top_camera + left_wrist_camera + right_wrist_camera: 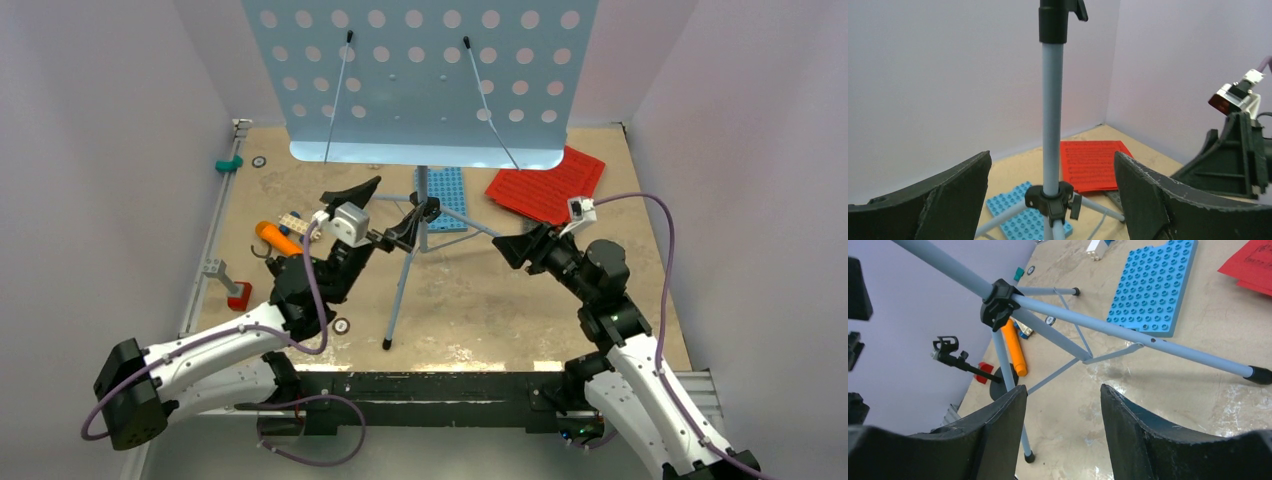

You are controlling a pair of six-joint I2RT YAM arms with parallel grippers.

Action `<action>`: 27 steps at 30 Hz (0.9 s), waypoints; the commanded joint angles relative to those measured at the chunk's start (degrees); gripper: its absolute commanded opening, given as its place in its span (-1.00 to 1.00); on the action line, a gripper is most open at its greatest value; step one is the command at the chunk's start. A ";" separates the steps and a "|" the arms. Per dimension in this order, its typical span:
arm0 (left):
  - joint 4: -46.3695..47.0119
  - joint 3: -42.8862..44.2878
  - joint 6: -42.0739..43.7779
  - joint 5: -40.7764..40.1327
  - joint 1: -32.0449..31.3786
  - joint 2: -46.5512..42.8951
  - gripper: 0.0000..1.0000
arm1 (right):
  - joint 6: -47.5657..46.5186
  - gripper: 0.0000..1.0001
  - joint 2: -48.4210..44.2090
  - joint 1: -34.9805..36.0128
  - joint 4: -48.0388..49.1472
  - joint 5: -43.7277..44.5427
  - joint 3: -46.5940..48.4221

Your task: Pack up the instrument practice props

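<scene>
My left arm [215, 350] — white shells, black joints — reaches forward from its base, elbow low on the left, wrist about level. Its black two-finger left gripper [393, 203] is spread wide, clamping nothing. My right arm [630, 365] rises and bends inward; its black right gripper [1063, 390] points left — jaws parted less widely, also empty.

The music stand [420, 80] is set upright in the middle of the table. It has a pale-blue perforated desk on a pale-blue pole [1052, 100], and three thin legs [1168, 346] are spread out below. The red pages [547, 185], printed with notes, are laid flat at 2 o'clock from the pole. The orange microphone [278, 238] is laid flat at 9 o'clock, beside its black mic stand [965, 365], which is upright on a round base.
</scene>
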 commanded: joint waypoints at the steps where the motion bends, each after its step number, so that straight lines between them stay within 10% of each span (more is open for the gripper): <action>1: 10.11 6.49 8.05 -0.23 -0.46 5.95 0.92 | -1.18 0.21 -2.41 0.39 0.12 -2.69 -2.34; 13: 11.78 19.36 13.16 -5.02 -0.45 22.32 0.85 | -2.38 0.21 -4.70 0.74 -0.25 -7.11 -4.31; 27: 6.35 22.95 9.08 -5.53 0.25 25.89 -0.24 | -2.85 0.21 -4.57 0.74 -0.77 -9.18 -1.72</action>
